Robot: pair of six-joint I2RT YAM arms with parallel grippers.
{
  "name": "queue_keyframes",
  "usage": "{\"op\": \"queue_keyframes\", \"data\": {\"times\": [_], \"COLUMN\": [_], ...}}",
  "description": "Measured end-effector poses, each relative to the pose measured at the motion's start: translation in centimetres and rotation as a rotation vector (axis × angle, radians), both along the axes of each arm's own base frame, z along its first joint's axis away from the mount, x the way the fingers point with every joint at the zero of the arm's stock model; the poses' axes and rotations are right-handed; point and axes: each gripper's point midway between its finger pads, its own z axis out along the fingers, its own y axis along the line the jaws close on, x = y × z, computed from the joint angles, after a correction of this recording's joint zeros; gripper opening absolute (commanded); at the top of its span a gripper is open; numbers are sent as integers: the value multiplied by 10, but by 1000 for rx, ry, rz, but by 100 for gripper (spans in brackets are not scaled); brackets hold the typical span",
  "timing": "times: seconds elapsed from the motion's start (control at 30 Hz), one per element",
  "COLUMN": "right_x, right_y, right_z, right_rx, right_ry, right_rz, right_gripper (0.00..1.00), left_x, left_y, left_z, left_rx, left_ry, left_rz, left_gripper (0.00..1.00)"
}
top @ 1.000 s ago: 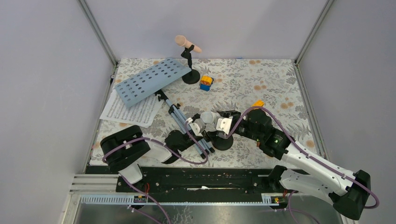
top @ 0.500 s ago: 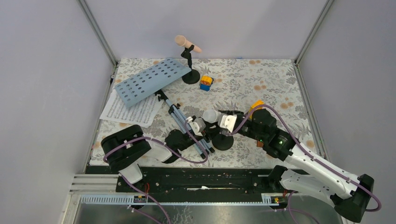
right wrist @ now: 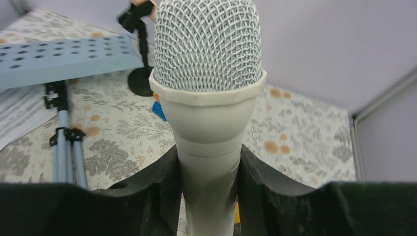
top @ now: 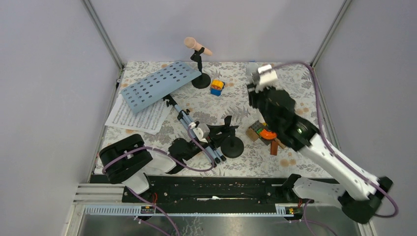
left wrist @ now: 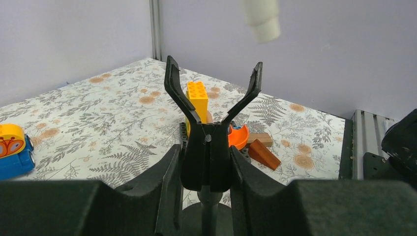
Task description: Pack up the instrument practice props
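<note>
Early yet. Right hand [right wrist: 209, 189] is clamped on the white microphone [right wrist: 206, 69] and holds it in the air above the far right part of the counter [top: 236, 78], well apart from any stand. Left hand [left wrist: 206, 169] is closed around the stem of the near black stand [left wrist: 209, 123], middle of the counter's near edge, fork empty. Pink microphone [top: 196, 46] sits in the second stand [top: 200, 78] at the far edge. Blue music rack [top: 157, 84] lies flat toward the far left corner, partly over the sheet music [top: 135, 117]. No box or bag in view. Judgement: one microphone freed, everything else left to gather.
</note>
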Motion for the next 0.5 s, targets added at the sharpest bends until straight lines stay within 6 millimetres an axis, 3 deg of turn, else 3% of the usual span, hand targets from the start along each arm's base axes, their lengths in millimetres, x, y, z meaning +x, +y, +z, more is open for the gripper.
{"op": "queue_keyframes", "data": {"times": [0.1,0.17,0.23,0.33,0.5], "right_x": [42,72,99,121,144], "right_y": [9,12,4,-7,2], "right_z": [-15,-44,-89,-147,-219], "right_rx": [49,87,119,142,186], "right_ry": [160,278,412,585,780], "right_rz": [-101,-142,-201,-280,-322], "right_gripper": [0,0,0,0,0], "left_x": [-1,-3,-4,-6,-9], "left_y": [2,3,4,6,7], "left_z": [0,0,-1,0,-1], "left_rx": [16,26,35,47,71], "left_ry": [6,11,15,14,12], "left_rz": [-5,-9,-12,-14,-26], "left_gripper": [0,0,0,0,0]}}
